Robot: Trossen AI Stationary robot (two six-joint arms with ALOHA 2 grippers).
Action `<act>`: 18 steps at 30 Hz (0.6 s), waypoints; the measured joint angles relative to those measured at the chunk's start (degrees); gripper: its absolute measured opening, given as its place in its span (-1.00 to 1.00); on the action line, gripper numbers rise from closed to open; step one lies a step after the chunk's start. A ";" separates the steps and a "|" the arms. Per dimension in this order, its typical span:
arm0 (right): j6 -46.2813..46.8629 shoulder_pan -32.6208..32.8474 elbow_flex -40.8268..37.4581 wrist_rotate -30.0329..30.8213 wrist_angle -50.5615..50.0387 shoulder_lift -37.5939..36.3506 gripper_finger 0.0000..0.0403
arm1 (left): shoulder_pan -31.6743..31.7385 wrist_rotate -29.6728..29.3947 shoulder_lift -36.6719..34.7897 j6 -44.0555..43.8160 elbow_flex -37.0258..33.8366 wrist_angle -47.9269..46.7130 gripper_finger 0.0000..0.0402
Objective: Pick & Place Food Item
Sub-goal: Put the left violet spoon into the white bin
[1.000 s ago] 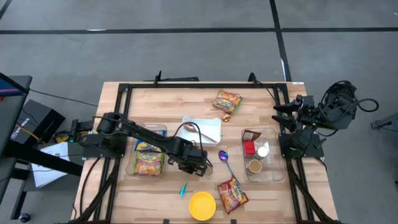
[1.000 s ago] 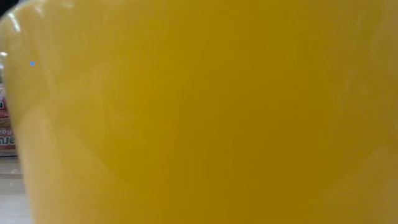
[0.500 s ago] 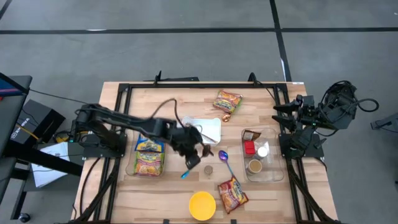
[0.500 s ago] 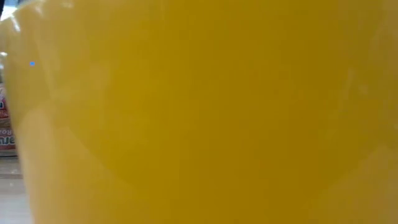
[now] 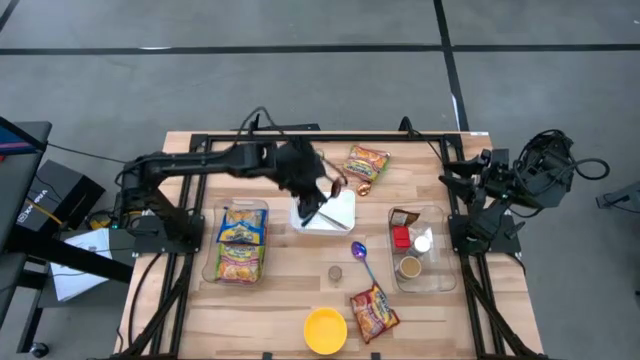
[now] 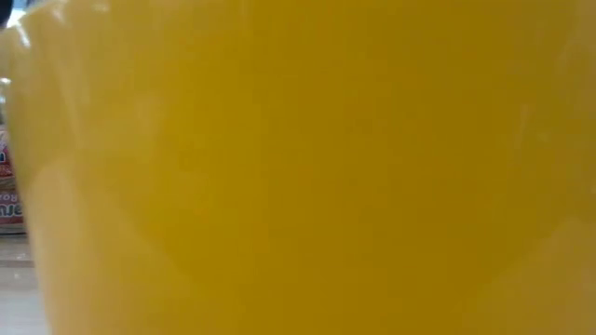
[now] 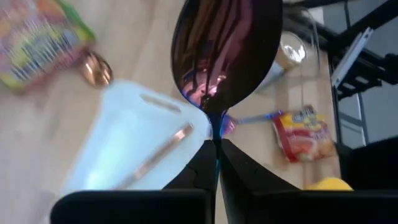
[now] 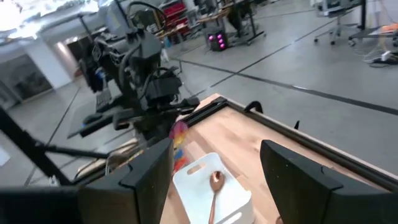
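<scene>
Lowering over white tray (image 5: 342, 213) wants level wrist, slow descent: left gripper (image 7: 217, 147) clamped on thin stem of dark spoon (image 7: 227, 50), pinch narrow, likely to swivel; release low, beside copper spoon (image 8: 214, 183) already lying there
Right gripper (image 5: 452, 176) parked at table edge, fingers apart
Table (image 5: 290, 290): pale wood slats, matte
Tray: rigid smooth plastic, slotted handle
Noodle packets (image 5: 366, 162): crinkly foil, untouched
Dark spoon: glossy, mirror-like bowl

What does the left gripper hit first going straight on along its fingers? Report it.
Probably the white tray: the left gripper, shut on a dark spoon, points down toward it, so the spoon's handle end would touch before the fingers. Depth is unclear.
</scene>
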 joint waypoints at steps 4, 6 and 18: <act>1.89 0.00 0.00 2.08 0.07 0.00 0.17 | 3.68 2.35 1.29 3.77 3.20 -0.03 -1.00; 2.45 0.00 0.00 2.57 0.15 0.00 0.17 | 4.64 2.83 2.25 4.59 3.82 -0.30 -1.00; 2.55 0.00 0.00 4.97 1.20 0.02 0.17 | 3.67 3.78 12.15 9.58 3.86 -2.15 -1.00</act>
